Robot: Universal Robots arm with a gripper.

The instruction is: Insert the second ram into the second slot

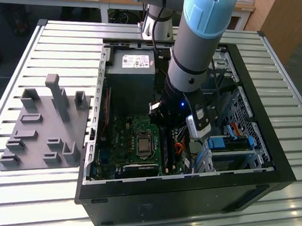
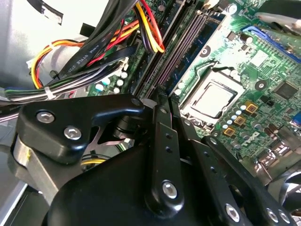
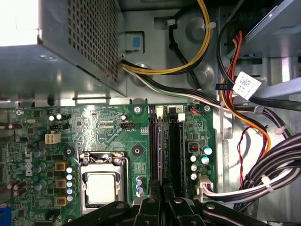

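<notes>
Gripper (image 3: 162, 200) low inside the open PC case (image 1: 250, 170), directly over the memory slots (image 3: 165, 146) beside the CPU socket (image 3: 101, 186). Fingers (image 2: 162, 141) drawn together at the second ram's (image 3: 160, 157) upper edge, cannot tell whether they hold anything; stick stands upright in a slot.

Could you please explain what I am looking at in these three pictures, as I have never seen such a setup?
The grey and light-blue tube is a robot arm, seen from a camera standing off it. It reaches down into an open black computer case on a slatted metal table. Beside the case lies a grey plastic tray with upright pegs. The other two pictures come from cameras on the arm's wrist. They look past the black gripper onto the green motherboard. The gripper hangs just above the long black memory slots, next to the square silver processor socket. I cannot tell whether it holds anything.
</notes>
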